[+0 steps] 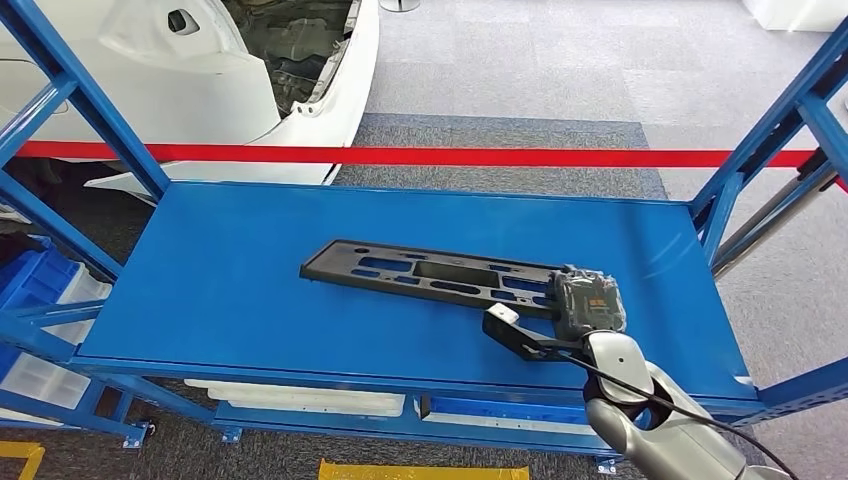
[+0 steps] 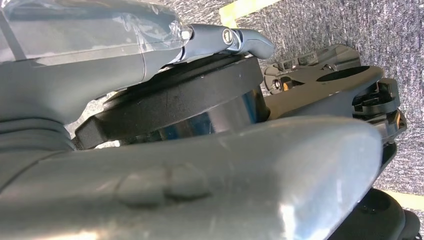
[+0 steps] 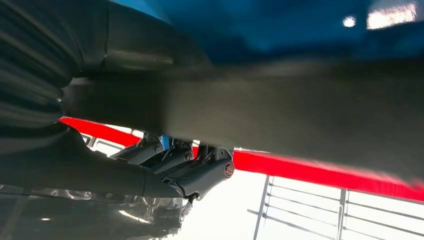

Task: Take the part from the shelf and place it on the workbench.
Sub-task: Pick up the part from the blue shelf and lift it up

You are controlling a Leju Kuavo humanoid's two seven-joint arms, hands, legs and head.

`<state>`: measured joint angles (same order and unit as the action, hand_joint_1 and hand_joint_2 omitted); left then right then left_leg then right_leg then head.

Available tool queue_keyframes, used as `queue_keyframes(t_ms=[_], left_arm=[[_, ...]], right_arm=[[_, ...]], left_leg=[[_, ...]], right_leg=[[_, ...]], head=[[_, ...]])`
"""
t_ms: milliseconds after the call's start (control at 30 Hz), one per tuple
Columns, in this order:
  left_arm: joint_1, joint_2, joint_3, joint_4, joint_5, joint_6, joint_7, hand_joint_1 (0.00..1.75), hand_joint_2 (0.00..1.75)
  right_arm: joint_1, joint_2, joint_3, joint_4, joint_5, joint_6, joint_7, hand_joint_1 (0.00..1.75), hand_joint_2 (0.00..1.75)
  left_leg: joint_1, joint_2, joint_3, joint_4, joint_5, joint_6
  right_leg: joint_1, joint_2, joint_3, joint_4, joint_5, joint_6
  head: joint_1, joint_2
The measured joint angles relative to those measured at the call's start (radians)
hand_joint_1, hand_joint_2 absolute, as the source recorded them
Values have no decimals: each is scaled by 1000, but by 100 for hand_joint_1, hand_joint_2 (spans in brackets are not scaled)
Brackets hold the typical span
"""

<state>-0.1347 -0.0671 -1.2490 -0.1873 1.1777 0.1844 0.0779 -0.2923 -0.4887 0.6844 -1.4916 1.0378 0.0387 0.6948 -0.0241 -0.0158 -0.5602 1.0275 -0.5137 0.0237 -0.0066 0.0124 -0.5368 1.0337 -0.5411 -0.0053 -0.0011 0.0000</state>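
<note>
Beyond, white car body (image 1: 200, 70) on grey carpet (image 1: 560, 60) behind red barrier tape (image 1: 420, 156); nearer, blue metal shelf (image 1: 220, 290) bearing long black slotted plastic part (image 1: 420, 272), right end gripped by right hand (image 1: 588, 302). Left hand (image 2: 220, 42): state unclear.

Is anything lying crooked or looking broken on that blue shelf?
Only slightly: the long black part lies at a slant across the blue shelf, not square to its edges. The right hand rests on its near end. No damage or spill shows.
</note>
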Motion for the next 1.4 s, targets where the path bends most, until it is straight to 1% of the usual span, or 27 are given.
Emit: queue_keyframes(t_ms=[133,233,367,400,500,600,700,833,967,1133,1400], left_arm=[[1,0,-1,0,2,0,-7,0,0],[2,0,-1,0,7,1,-14,0,131],[3,0,-1,0,14,3,-19,0,131],[3,0,-1,0,17,4,-20,0,175],[3,0,-1,0,23,7,-24,0,175],[6,0,-2,0,28,13,-32,0,175],[7,0,-2,0,31,16,-37,0,175],[7,0,-5,-1,35,17,-38,0,175],[7,0,-10,-1,37,18,-40,0,175],[7,0,-12,-1,31,17,-41,0,175],[6,-1,-13,-1,47,18,-40,0,175]], right_arm=[[-6,0,0,0,0,-1,0,175,175],[-12,-1,1,0,-2,-10,0,175,175],[-14,-1,6,-5,17,-54,1,175,175],[-14,-2,8,-12,34,-67,1,175,175],[-14,-2,11,-63,124,-88,1,175,175],[-15,-2,9,-152,229,-64,1,175,175],[-16,-5,-1,-243,307,-41,1,175,175],[-22,-18,-14,-344,357,-30,1,175,175],[-37,-28,-16,-412,396,-24,1,175,175],[-50,-36,-16,-466,397,-6,0,175,175],[-57,-36,-6,-498,282,18,-1,175,175]], left_leg=[[0,0,0,0,0,0],[0,0,0,0,0,0],[-1,0,0,0,0,0],[-1,0,0,0,0,0],[-1,0,0,0,0,0],[-1,0,0,0,0,0],[-1,0,0,-1,0,0],[-1,0,0,-1,0,0],[-1,0,1,-1,0,0],[-1,0,1,-1,0,0],[-1,0,1,-1,0,0]], right_leg=[[0,0,1,0,0,0],[0,0,1,0,0,0],[-1,0,1,0,0,0],[-1,0,1,0,0,0],[-1,0,0,0,0,0],[-1,0,0,0,0,1],[-1,0,0,0,0,1],[-1,0,0,0,0,1],[-1,0,0,-1,0,1],[-1,0,0,-1,0,1],[-1,0,0,-1,0,1]], head=[[0,0],[0,0],[1,0],[2,0],[1,0],[1,0],[0,0],[0,0],[0,0],[0,0],[0,0]])
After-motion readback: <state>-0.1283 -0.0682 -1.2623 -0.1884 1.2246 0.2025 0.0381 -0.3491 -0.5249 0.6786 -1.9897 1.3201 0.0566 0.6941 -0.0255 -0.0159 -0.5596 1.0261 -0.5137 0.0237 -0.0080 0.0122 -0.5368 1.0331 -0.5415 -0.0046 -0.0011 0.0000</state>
